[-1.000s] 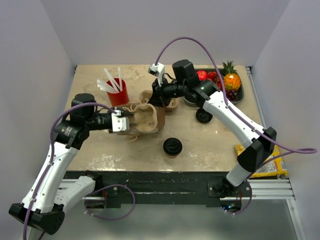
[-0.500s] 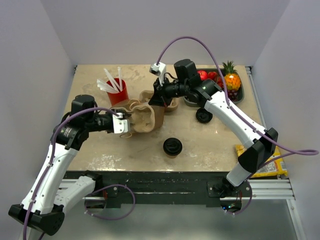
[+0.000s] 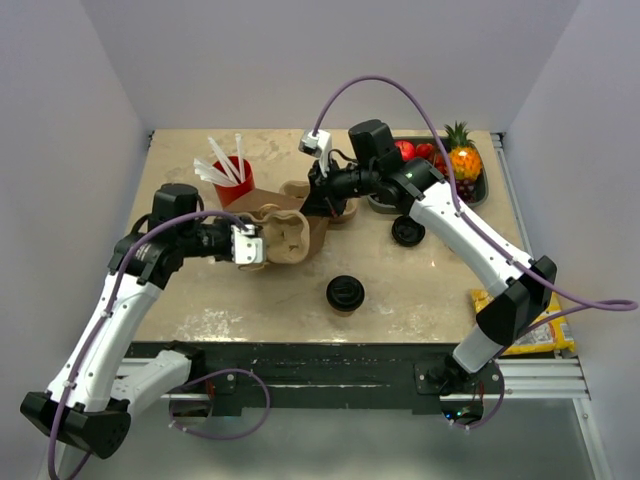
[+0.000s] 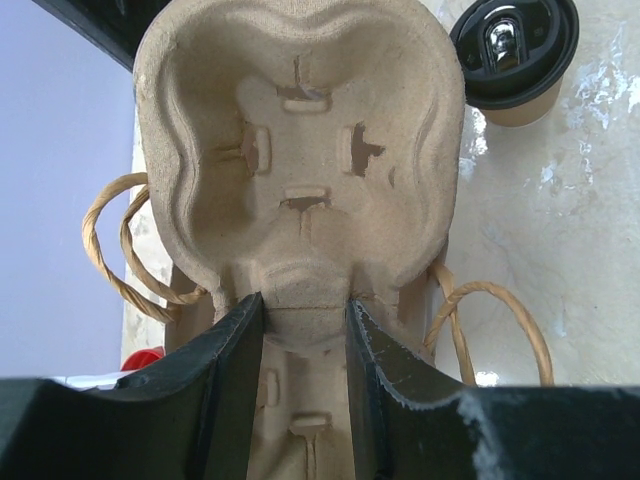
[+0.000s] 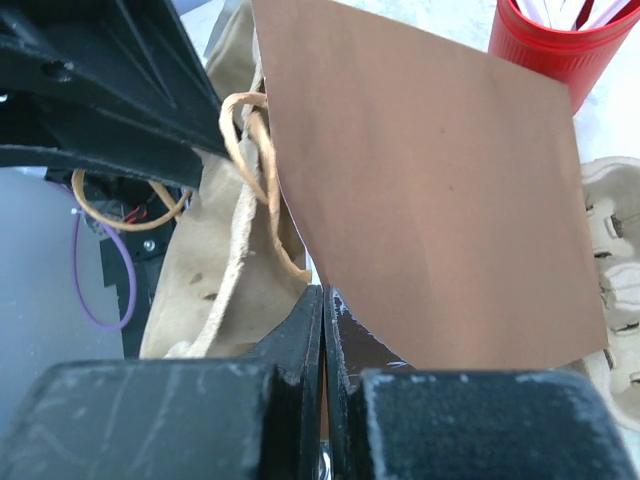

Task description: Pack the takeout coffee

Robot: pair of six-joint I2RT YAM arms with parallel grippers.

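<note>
The takeout coffee (image 3: 345, 293), a tan cup with a black lid, stands on the table in front of the bag; it also shows at the top right of the left wrist view (image 4: 515, 50). My left gripper (image 3: 250, 246) is shut on a ridge of a tan moulded pulp cup carrier (image 3: 285, 235), seen close up in the left wrist view (image 4: 300, 170) between my fingers (image 4: 235, 370). My right gripper (image 3: 322, 195) is shut on the edge of a brown paper bag (image 3: 318, 230), whose wall fills the right wrist view (image 5: 430, 200). The bag's twine handles (image 5: 255, 150) hang loose.
A red cup (image 3: 235, 182) with white sticks stands at the back left, also in the right wrist view (image 5: 550, 40). A black lid (image 3: 407, 232) lies right of the bag. A fruit tray (image 3: 480, 190) sits at the back right. A yellow packet (image 3: 530, 325) lies at the right front edge.
My left arm has moved a little right and down, tilting the carrier against the bag. My right gripper keeps its hold on the bag's edge, barely moved.
</note>
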